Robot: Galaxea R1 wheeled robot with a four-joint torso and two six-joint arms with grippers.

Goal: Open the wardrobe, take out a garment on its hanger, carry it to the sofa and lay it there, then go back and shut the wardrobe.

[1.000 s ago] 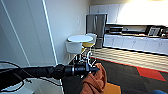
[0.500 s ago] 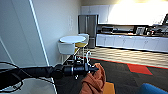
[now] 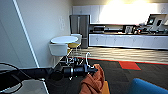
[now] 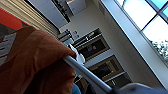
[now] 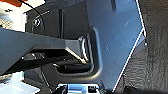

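The whole head view has slid sideways since the earlier frames, the round white table and its pale chairs now standing further left and the kitchen counter filling more of the far wall; that shift reads as the camera turning with the robot, not as furniture moving; the left arm's pose across the frame looks unchanged, reaching in from the left with the left gripper out ahead of the base; the orange garment hangs just below and in front of that gripper, draped in soft folds, while the thin white hanger rises above it, hook uppermost; in the left wrist view a white bar of the hanger runs diagonally out from under the orange cloth, so the hanger's long axis lies roughly across the arm's line of reach; the left fingers themselves cannot be made out, though the hanger plainly rides with that arm, and a grip on it is a fair judgement; a blue curve of the sofa shows at the lower right of the head view, to the right of and near the garment, across dark carpet; the left arm is the nearer to it; whether the right fingers are apart or together cannot be told.
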